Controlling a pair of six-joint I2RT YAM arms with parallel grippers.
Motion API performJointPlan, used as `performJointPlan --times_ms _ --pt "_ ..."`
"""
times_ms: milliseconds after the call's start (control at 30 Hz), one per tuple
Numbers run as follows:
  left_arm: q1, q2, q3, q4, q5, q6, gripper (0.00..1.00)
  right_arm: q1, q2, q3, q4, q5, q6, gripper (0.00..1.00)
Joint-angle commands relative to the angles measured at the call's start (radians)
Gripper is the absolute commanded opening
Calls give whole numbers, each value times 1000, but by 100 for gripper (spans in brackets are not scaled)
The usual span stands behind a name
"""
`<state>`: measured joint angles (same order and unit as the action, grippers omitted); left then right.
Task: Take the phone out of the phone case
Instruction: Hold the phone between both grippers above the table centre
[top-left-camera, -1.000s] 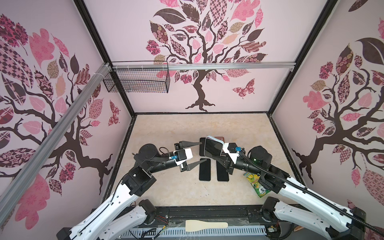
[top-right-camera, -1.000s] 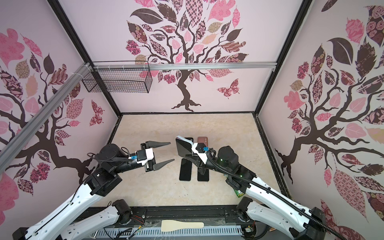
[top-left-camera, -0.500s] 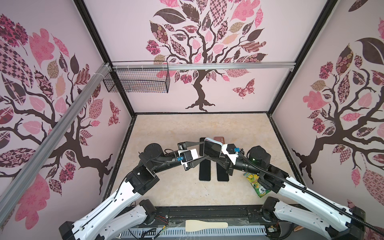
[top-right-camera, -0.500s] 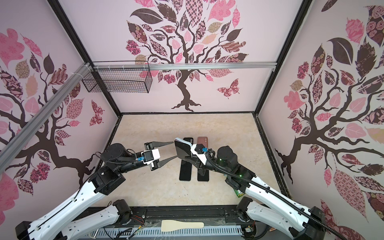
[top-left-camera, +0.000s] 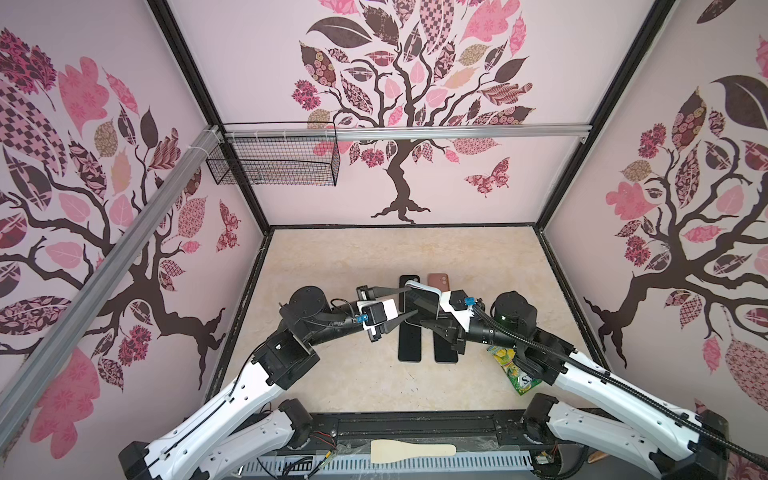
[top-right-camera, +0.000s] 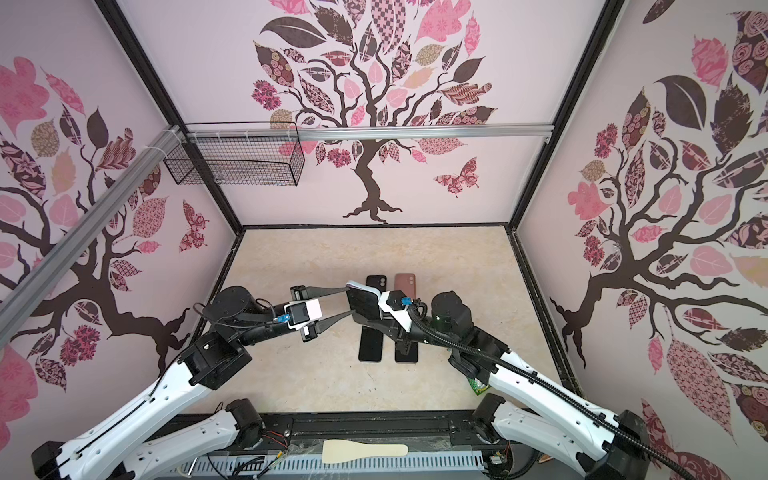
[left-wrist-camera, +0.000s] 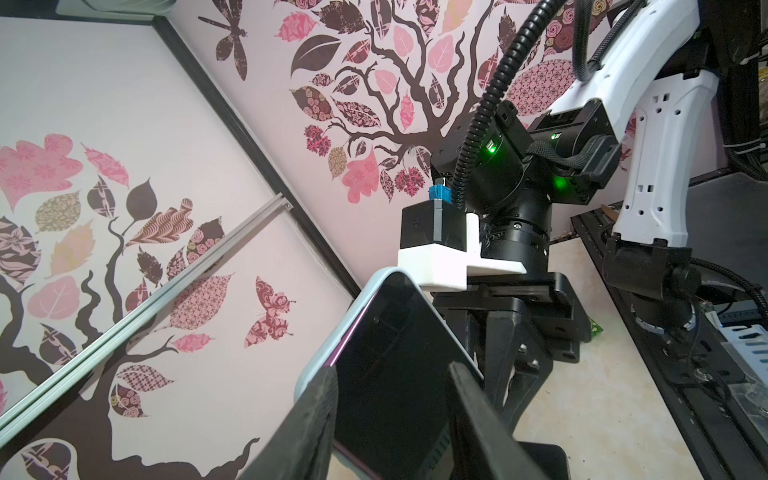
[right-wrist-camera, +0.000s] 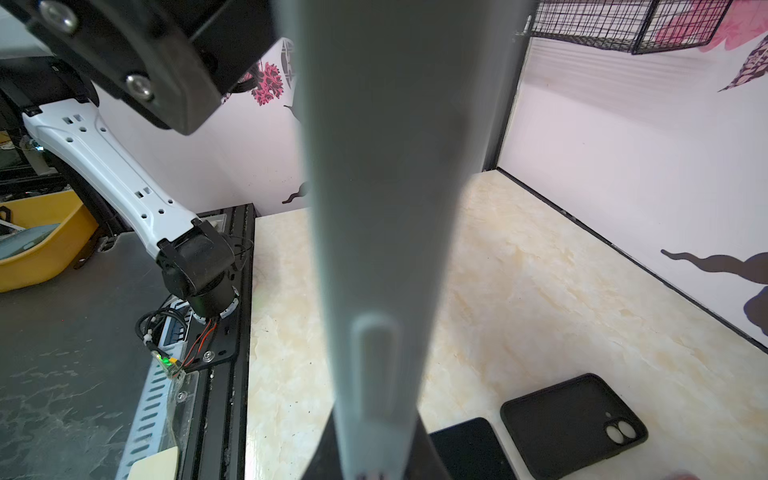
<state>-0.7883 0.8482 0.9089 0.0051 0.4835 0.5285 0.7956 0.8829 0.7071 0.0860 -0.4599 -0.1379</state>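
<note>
A phone in a pale blue case is held up off the table. My right gripper is shut on it. In the right wrist view the case's side edge with a button runs up from between the fingers. My left gripper reaches in from the left. Its jaws are at the free end of the phone, one in front of the screen. The left wrist view shows the dark screen between them. One finger lies at the case rim. I cannot see whether either pad presses.
Two bare dark phones lie side by side on the marble table. An empty black case and a brown-pink case lie behind them. A green-yellow packet sits under the right arm. A wire basket hangs at the back left.
My left gripper has swung right to the raised phone, and its jaws have narrowed at the phone's end. The right gripper has held the phone almost still.
</note>
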Motion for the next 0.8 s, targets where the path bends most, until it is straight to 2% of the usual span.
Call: performJointPlan --times_ms 0,167,767 --pt "-4 2 35 -14 -17 8 46 1 -18 43 58 -33 -14 0" --pt "-3 -10 27 -4 -67 16 49 1 -24 38 57 -29 -13 0" --pt "-4 -9 15 -22 -64 13 45 2 -25 35 63 -61 -13 0"
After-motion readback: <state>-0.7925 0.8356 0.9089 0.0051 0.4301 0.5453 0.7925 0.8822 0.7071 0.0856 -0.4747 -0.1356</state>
